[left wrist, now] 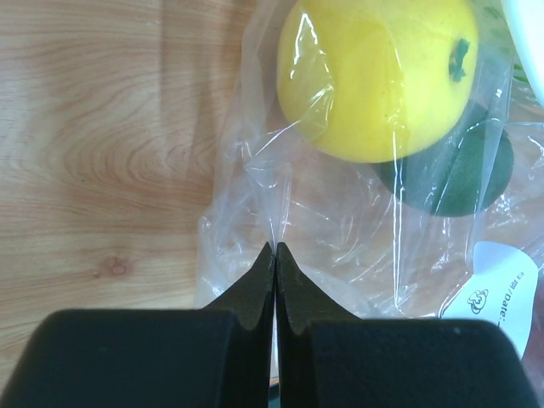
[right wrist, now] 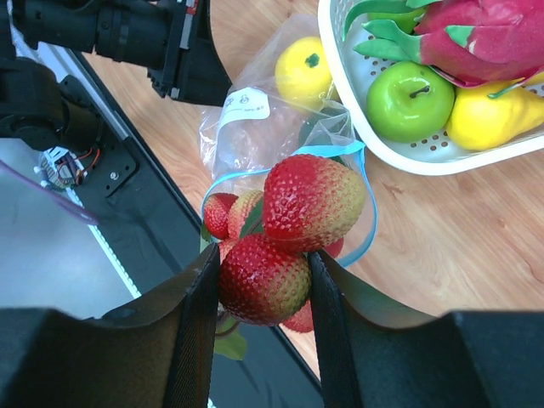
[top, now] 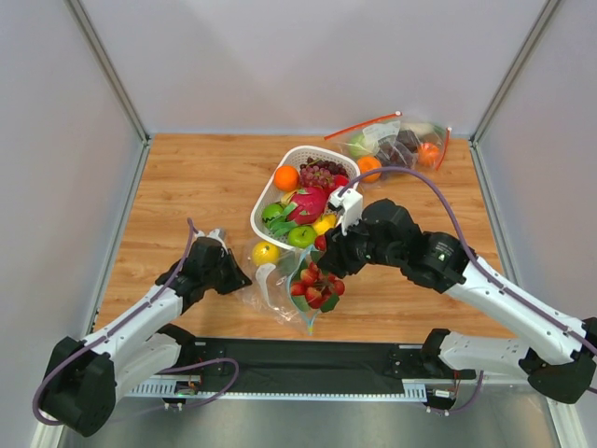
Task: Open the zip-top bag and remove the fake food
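Wood-grain table [top: 205, 187] bearing zip-top bag [top: 275, 285], pale grey walls [top: 308, 56], metal corner posts [top: 105, 65]

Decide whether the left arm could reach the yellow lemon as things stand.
Probably not: the left gripper is pinched shut on the zip-top bag, and the lemon lies inside behind clear film. It would have to let go first.

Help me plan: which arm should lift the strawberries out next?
Right: the right gripper clamps a strawberry at the mouth of the zip-top bag; the left gripper pinches its plastic, anchoring it.
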You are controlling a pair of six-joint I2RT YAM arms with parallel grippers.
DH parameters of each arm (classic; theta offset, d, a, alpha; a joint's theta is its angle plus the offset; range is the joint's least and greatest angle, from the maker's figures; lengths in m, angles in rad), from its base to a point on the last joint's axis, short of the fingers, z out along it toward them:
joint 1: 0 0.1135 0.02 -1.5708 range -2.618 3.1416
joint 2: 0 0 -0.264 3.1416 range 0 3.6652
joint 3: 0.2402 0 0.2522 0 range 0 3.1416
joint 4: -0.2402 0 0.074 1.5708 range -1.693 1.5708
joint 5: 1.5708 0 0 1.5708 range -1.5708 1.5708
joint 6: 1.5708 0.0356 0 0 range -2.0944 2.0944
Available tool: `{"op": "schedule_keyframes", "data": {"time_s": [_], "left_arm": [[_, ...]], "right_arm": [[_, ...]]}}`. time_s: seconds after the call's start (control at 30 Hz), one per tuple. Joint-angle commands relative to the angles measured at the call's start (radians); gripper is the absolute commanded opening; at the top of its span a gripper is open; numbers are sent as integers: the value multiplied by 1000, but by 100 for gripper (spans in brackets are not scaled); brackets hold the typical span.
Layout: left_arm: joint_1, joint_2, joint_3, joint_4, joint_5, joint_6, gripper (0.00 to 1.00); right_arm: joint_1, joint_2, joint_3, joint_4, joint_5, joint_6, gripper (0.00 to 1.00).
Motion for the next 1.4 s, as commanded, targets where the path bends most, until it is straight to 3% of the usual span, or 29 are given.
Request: {"op": "schedule_keyframes", "data": {"time_s": [0.0,0.4,0.57,1.07,1.37], "left_arm": [[22,-16,40,41,-5,-2,0],[39,-30,37,-14,-53,45,0],[40,-47,34,-34,-67,62,0],[39,-102,48,-73,-42,107,0],[40,-116,37,-86,-45,107,0]], "right_arm": [[-4,-34,86,-76,-50,-40,5],[-57,14,338,-139,-208,-111,5],[-83,54,434,-66,-210,-126,5],[-421,466,644,213,-166,-169,4],[-473,624,776,302,-293,-114,4]]}}
